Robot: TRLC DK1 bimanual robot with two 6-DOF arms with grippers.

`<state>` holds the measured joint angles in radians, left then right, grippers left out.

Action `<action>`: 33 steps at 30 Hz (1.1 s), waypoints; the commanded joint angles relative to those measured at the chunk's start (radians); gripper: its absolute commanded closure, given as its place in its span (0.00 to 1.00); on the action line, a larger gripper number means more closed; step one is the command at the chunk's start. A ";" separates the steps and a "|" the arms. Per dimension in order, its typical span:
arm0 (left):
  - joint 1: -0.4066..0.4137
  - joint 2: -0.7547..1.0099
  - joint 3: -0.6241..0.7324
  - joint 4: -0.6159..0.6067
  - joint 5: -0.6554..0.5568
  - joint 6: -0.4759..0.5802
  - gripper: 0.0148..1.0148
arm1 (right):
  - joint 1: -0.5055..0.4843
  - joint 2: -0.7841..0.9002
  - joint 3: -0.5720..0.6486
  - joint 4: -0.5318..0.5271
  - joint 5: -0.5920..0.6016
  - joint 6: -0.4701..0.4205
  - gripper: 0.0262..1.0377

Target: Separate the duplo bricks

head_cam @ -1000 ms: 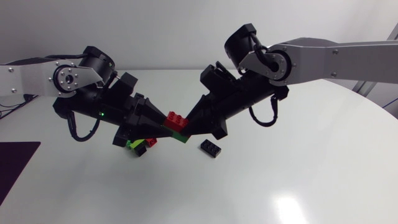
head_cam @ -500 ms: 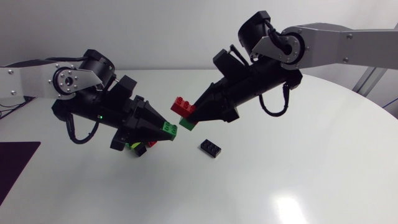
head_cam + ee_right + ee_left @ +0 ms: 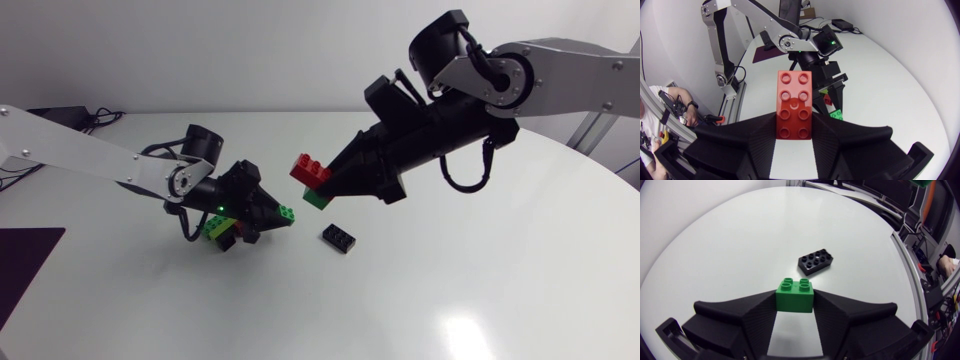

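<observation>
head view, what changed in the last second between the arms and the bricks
The stack came apart. The right gripper rose and drew back with the red brick, a dark green brick still under it. The left gripper pulled away and dropped low, shut on the green brick. The black brick and the small brick pile stayed put.

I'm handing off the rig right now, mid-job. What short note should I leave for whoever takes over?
Left hand: shut on a green 2x2 brick.
Right hand: shut on a red 2x4 brick, raised; a dark green brick is attached under it.
Table: a black 2x4 brick lies alone; a light green brick and a red piece sit under the left arm.
Done: green 2x2 is apart from the red stack.
Left: pull red off dark green; check that pile.
</observation>
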<state>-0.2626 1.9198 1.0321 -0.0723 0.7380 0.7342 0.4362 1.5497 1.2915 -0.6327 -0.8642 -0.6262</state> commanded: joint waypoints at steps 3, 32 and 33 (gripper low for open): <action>-0.029 0.091 0.022 0.085 -0.066 -0.084 0.57 | -0.008 -0.027 -0.043 0.014 0.002 -0.018 0.92; -0.072 -0.114 -0.092 0.158 -0.195 -0.153 0.10 | -0.004 -0.068 -0.092 0.034 0.025 -0.026 0.92; -0.073 -0.151 -0.096 0.131 -0.195 -0.150 0.09 | -0.002 -0.068 -0.098 0.031 0.042 -0.036 0.92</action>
<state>-0.3351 1.8374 0.9642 0.0795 0.5446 0.6041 0.4335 1.4963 1.2247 -0.5987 -0.8318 -0.6315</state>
